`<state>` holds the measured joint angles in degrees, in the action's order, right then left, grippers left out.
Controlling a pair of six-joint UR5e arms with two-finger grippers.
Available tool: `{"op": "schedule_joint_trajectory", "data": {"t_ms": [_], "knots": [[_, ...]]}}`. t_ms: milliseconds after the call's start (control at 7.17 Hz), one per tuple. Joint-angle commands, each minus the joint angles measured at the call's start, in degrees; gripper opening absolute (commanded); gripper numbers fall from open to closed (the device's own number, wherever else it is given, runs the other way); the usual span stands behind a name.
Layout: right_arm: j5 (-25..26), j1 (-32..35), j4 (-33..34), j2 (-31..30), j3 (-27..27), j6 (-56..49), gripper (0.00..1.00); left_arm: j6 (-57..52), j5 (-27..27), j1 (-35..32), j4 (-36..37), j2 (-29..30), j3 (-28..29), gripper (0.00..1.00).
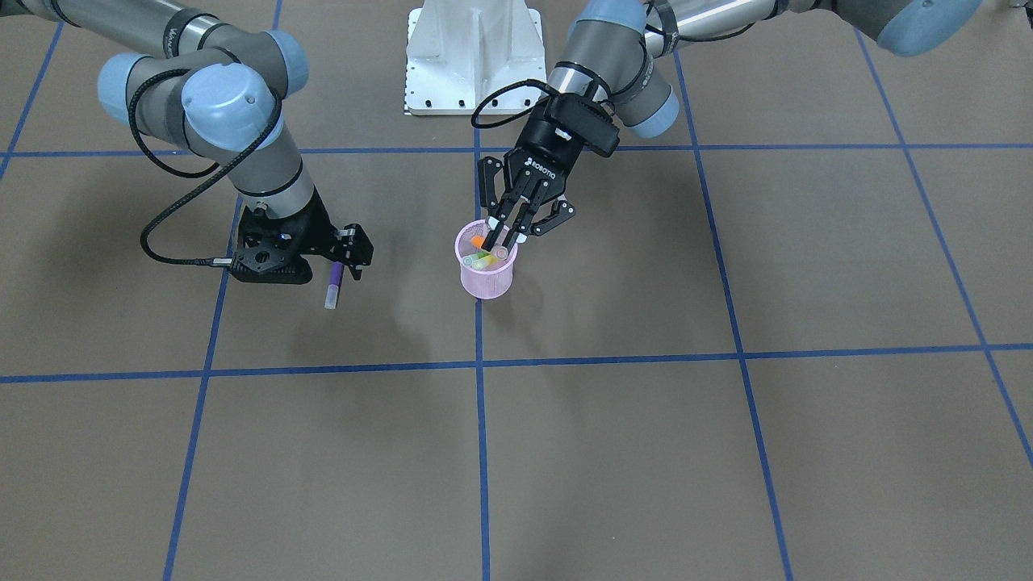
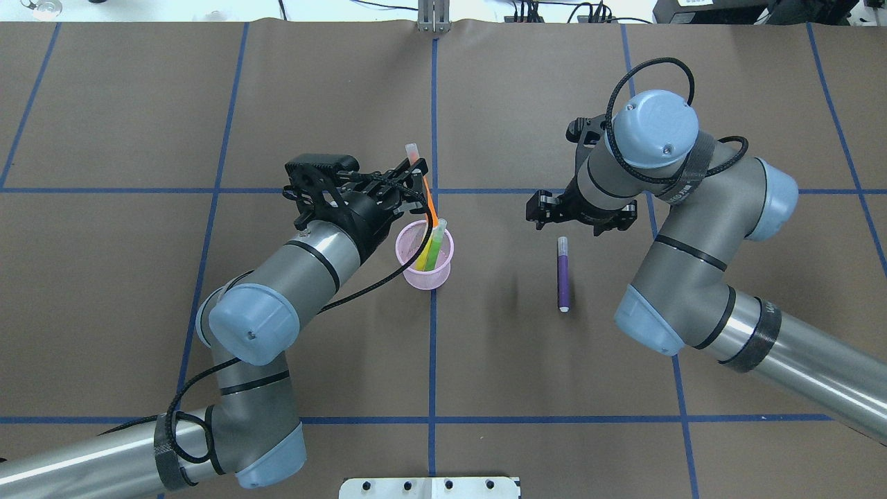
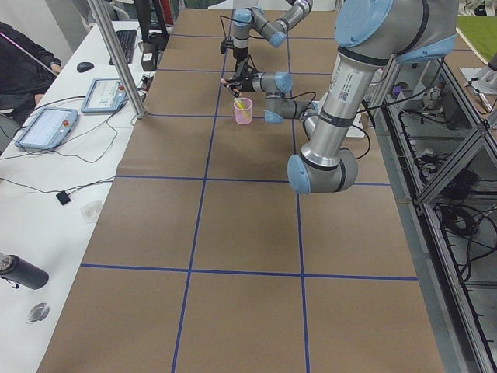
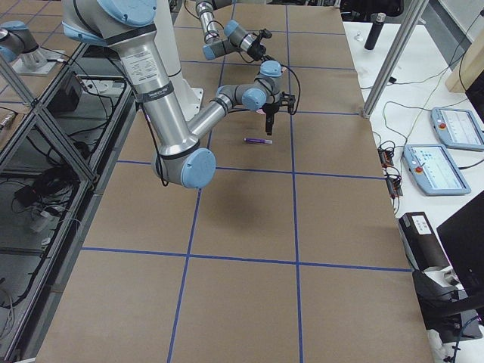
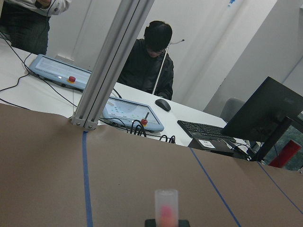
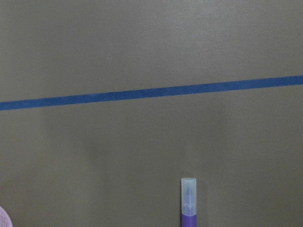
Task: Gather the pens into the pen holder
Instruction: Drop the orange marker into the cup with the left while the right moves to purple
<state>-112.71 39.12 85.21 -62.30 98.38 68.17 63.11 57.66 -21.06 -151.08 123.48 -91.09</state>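
Pink pen holder (image 2: pixel 424 278) has yellow pen (image 2: pixel 422 256), green pen (image 2: pixel 435 248); left gripper (image 1: pixel 507 232) clamps orange pen (image 2: pixel 427 194) above holder; right gripper (image 2: pixel 581 216) spread wide near purple pen (image 2: pixel 563 277).

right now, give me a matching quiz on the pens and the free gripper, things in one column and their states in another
Things:
1. orange pen
2. purple pen
3. green pen
4. right gripper

States:
A. lying flat on the table
B. open, holding nothing
C. leaning inside the pen holder
D. gripped by the left gripper

Pairs: 1-D, 2-A, 3-C, 4-B
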Motion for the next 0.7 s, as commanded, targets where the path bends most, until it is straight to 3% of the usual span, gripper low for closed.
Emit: {"op": "schedule_joint_trajectory", "data": {"t_ms": [0, 558], "knots": [[-0.6, -0.1, 0.0, 0.4, -1.4, 2.5, 0.99, -0.1, 0.3, 0.1, 0.0, 0.0, 0.9, 0.00], [-3.3, -0.2, 0.0, 0.9, -2.1, 4.6, 0.99, -4.7, 2.7, 0.4, -0.2, -0.6, 0.8, 0.00]]}}
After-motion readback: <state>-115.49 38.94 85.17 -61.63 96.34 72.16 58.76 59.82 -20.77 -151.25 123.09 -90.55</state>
